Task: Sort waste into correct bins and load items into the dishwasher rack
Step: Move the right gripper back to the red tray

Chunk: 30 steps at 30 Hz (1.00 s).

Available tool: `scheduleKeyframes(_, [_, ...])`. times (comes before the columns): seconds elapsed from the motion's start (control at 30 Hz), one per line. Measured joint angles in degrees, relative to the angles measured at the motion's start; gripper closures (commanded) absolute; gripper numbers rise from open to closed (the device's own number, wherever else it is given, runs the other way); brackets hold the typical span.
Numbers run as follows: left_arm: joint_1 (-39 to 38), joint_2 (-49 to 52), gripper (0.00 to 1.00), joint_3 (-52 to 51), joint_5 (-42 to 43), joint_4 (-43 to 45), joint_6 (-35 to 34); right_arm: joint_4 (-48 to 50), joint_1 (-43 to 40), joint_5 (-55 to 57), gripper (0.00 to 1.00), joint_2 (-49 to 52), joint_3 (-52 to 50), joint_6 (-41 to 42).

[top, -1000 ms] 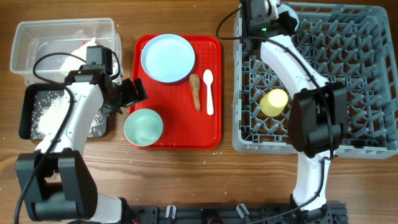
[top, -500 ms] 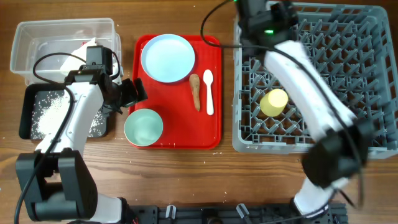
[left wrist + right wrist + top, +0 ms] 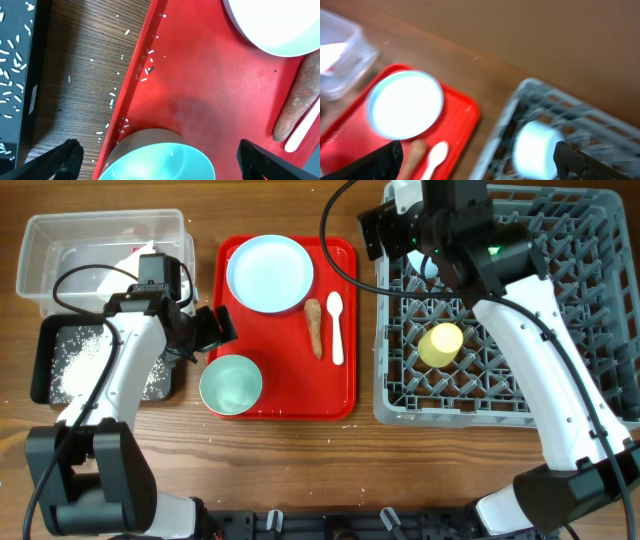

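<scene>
R gripper [image 3: 480, 167] has let go & swung back toward the red tray [image 3: 290, 360], jaws wide & empty, leaving the pale blue bowl [image 3: 535, 147] in the dishwasher rack [image 3: 500, 412] corner, so plate [image 3: 269, 272] prob next; L gripper [image 3: 159, 159] hangs spread over pale green bowl [image 3: 231, 383].

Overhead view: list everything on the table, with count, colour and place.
table: 1, brown wood, under everything
tub: 1, clear, back left
wrapper: 1, red-white, in tub
black tray: 1, in front of tub
rice: many, white, mostly in black tray
red tray: 1, centre
plate: 1, pale blue, red tray, back
green bowl: 1, red tray, front left
stick: 1, brown, beside spoon
spoon: 1, white, red tray
rack: 1, grey, right
cup: 1, yellow, in rack
blue bowl: 1, in rack, back left
left claw: open, by green bowl
right claw: open, near rack's back-left corner
</scene>
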Motion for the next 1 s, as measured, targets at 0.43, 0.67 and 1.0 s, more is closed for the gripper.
scheduleKeyframes(0.43, [0.0, -0.07, 0.0, 0.0, 0.0, 0.02, 0.0, -0.94, 0.0, -14.51, 0.06, 0.02, -0.07, 4.22])
scheduleKeyframes(0.67, [0.0, -0.07, 0.0, 0.0, 0.0, 0.0, 0.0, -0.68, 0.04, -14.73, 0.07, 2.38, -0.07, 6.8])
scheduleKeyframes(1.0, [0.0, -0.07, 0.0, 0.0, 0.0, 0.02, 0.0, -1.77, 4.94, -15.32, 0.12, 9.7, -0.17, 10.47])
